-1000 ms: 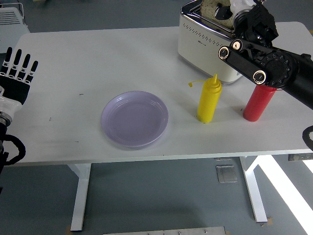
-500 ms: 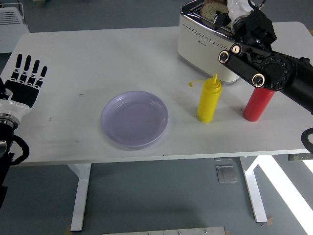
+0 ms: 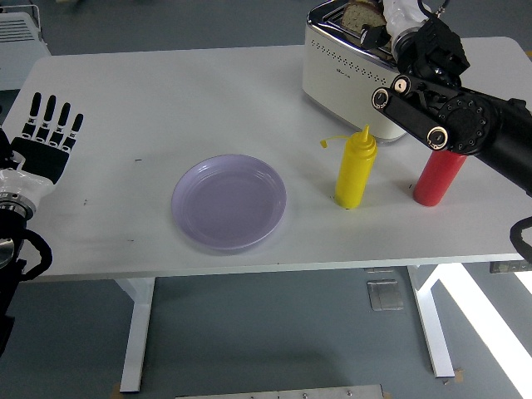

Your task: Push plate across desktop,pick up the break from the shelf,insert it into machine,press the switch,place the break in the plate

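A white toaster point(image 3: 341, 71) stands at the table's far right. A slice of bread point(image 3: 356, 13) sits partly down in its top slot. My right hand point(image 3: 378, 32) reaches over the toaster from the right, its fingers curled on the slice's right edge. A lavender plate point(image 3: 187, 179) lies near the table's middle, towards the front, with nothing on it. My left hand point(image 3: 46, 137) hovers at the table's left edge, fingers spread and pointing up, holding nothing.
A yellow squeeze bottle point(image 3: 355, 169) stands in front of the toaster, right of the plate. A red bottle point(image 3: 439, 176) stands further right, partly under my right forearm. The white table point(image 3: 166, 91) ends close to the toaster's right.
The bread has sunk lower into the toaster slot and my right hand has come down with it. My left hand has shifted slightly right and down.
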You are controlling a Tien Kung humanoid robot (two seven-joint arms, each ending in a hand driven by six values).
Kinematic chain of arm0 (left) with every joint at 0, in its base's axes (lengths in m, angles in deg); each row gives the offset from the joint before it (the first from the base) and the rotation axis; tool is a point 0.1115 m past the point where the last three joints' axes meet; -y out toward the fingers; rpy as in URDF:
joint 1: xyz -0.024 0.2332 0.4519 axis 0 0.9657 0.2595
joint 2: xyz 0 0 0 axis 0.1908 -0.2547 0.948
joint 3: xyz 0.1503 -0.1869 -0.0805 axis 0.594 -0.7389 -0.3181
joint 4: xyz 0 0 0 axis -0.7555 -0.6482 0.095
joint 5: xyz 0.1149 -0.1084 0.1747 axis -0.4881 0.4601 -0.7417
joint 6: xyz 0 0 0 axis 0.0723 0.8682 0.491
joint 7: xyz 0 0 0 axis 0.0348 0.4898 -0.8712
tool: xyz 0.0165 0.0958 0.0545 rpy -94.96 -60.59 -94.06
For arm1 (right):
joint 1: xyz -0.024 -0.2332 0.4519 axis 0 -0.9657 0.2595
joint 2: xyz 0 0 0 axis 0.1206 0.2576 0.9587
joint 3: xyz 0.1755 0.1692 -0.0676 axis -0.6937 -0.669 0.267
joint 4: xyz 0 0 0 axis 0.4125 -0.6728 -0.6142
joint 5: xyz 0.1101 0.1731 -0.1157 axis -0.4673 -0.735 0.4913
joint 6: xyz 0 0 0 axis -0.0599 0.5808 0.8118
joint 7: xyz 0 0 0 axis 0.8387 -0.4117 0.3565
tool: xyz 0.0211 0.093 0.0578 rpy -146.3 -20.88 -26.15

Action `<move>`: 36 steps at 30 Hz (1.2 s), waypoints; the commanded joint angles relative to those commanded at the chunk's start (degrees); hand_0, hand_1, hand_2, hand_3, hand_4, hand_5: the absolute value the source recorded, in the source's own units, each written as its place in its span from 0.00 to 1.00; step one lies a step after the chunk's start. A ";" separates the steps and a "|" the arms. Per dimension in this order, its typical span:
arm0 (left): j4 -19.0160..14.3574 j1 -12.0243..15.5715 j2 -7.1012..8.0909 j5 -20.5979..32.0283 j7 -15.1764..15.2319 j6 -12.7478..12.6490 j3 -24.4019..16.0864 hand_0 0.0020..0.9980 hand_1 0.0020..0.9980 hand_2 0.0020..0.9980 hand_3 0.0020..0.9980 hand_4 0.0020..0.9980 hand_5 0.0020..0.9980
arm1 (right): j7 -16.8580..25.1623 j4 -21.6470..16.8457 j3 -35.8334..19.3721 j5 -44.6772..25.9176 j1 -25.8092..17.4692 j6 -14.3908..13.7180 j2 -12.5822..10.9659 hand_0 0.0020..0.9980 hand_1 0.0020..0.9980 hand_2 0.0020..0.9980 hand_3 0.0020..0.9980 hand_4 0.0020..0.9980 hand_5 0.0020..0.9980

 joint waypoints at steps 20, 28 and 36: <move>-0.28 0.59 -0.09 -0.26 0.05 -0.23 -0.84 0.79 0.73 0.68 0.71 0.63 1.00 | 0.05 -10.50 -9.90 9.28 -3.37 -0.17 -5.61 0.67 0.73 0.76 0.75 0.62 0.12; -1.28 1.63 -0.11 0.45 -0.07 -0.25 -1.79 0.79 0.73 0.68 0.71 0.63 1.00 | -1.10 -23.15 -19.31 18.63 -10.23 2.64 -14.41 0.57 0.60 0.67 0.61 0.33 0.00; -2.45 2.89 0.09 1.13 -0.24 -0.33 -3.02 0.79 0.73 0.68 0.71 0.62 1.00 | -0.92 -34.84 -26.75 28.75 -15.87 10.26 -23.20 0.51 0.54 0.65 0.57 0.20 0.00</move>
